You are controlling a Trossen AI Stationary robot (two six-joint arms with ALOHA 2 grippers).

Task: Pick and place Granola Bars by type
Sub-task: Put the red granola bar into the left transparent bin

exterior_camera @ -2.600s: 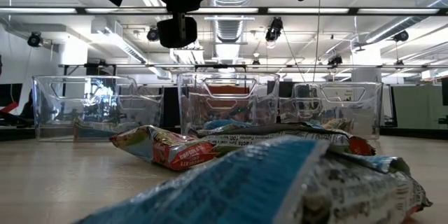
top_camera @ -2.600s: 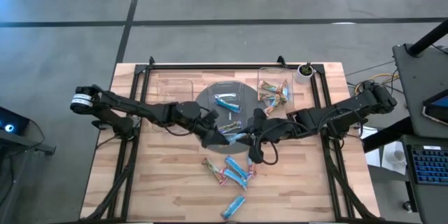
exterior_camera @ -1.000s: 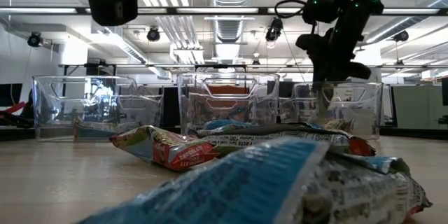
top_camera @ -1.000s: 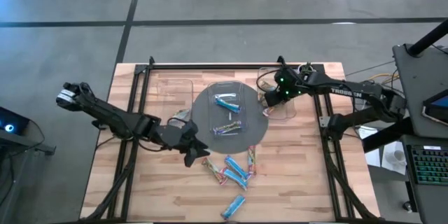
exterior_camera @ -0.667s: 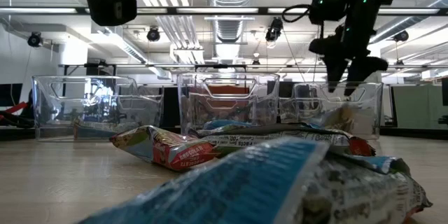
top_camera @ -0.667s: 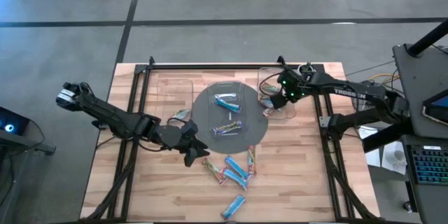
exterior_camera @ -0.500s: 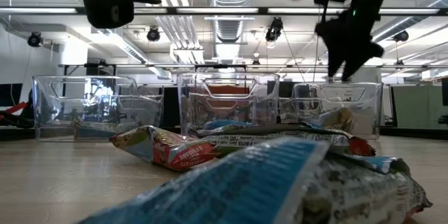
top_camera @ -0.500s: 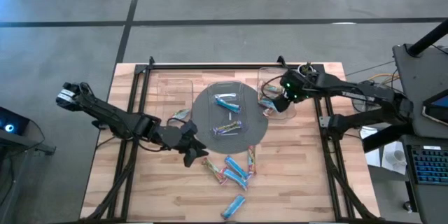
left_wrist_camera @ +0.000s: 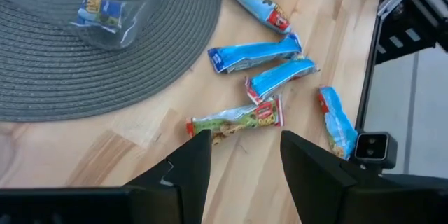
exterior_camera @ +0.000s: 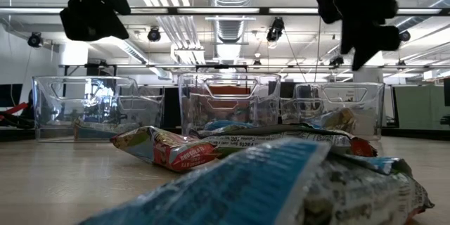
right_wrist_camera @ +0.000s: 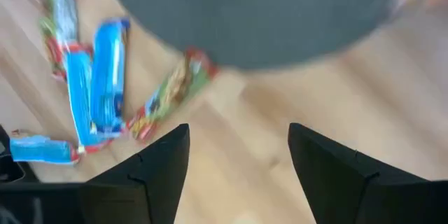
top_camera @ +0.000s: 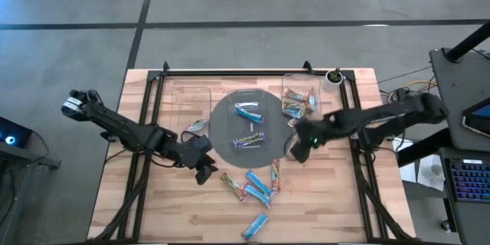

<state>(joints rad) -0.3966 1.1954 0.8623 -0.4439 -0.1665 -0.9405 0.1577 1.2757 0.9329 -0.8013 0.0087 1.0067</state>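
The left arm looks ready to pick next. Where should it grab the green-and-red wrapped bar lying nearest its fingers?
Pinch the green-and-red wrapped granola bar across its narrow middle, from straight above: it lies flat on the wooden table, red end close to a light-blue wrapped bar. The open left gripper likely needs a quarter turn.

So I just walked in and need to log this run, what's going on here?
Two robot arms are sorting granola bars into clear trays. Both grippers are open and empty. The left gripper hovers near the loose bars at the table's front. The right gripper hangs by the grey mat's right edge. Some bars already lie in the right tray and the middle one.
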